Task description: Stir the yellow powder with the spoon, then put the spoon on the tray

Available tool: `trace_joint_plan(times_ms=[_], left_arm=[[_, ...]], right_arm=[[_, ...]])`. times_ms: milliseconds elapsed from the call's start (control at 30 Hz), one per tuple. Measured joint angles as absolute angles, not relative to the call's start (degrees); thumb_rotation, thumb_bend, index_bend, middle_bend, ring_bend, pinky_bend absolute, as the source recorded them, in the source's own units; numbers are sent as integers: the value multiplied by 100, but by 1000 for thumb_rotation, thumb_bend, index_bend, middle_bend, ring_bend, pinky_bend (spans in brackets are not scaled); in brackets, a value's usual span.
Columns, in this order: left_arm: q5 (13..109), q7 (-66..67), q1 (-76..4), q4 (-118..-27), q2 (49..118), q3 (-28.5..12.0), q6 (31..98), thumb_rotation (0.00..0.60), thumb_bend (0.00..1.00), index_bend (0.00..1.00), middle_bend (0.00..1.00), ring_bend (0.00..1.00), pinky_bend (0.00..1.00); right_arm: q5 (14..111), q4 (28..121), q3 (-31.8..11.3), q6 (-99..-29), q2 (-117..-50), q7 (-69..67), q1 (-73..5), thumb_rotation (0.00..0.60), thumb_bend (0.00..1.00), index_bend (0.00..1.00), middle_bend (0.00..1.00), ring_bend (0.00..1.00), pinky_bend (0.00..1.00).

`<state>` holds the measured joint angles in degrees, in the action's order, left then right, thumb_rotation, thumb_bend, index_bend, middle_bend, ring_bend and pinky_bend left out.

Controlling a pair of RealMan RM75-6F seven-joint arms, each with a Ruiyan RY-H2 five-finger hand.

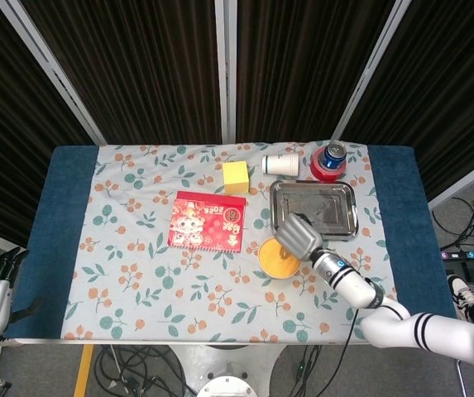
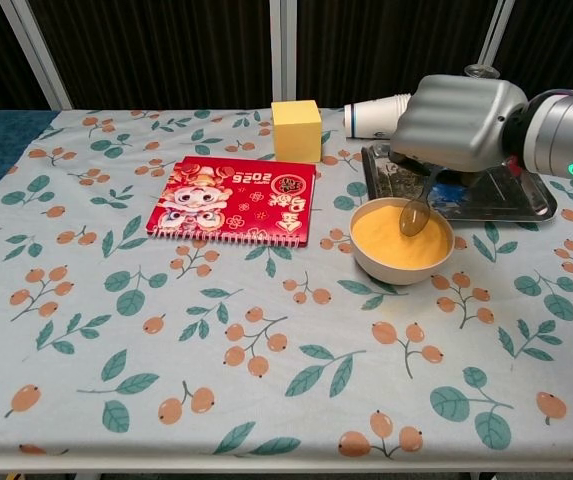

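Above bowl (image 2: 400,262), right hand (image 2: 456,122) gripping spoon (image 2: 415,214)

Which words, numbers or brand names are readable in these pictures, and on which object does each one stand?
"2026", seen upside down from the chest view: on the cover of the red notebook.
A round gold sign beside that number: too small to read.
Blue can: its label is hidden or blurred, so no brand can be read.
Paper cup: only a dark stripe near the rim, no text visible.
Large gold Chinese characters are also visible on the red notebook's cover.
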<state>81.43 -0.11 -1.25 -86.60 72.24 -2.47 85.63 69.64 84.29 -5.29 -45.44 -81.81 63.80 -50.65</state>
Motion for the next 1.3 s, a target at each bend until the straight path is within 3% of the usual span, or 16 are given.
trace_joint_plan(times_ms=[567,933,1300], left_arm=[[8140,-205,-108,-8452,7331,-234,8508,600,220,185,179,119,125],[8169,-209,-102,-8419,7359,-223,8503,600,219,185,178,119,125],[8217,-109,-121,-8522,7311,-237,8534,600,219,185,178,119,125]], right_arm=[[6351,8179,-58,-4847,-8877,8177,-5654,600,464,762,952,908,1000],[6322,8553,73,-5176,-8939,7763,-5522,600,464,772,954,908,1000],[6341,8959,87,-5572,-8544,7091,-5259,600,468,779,954,908,1000]])
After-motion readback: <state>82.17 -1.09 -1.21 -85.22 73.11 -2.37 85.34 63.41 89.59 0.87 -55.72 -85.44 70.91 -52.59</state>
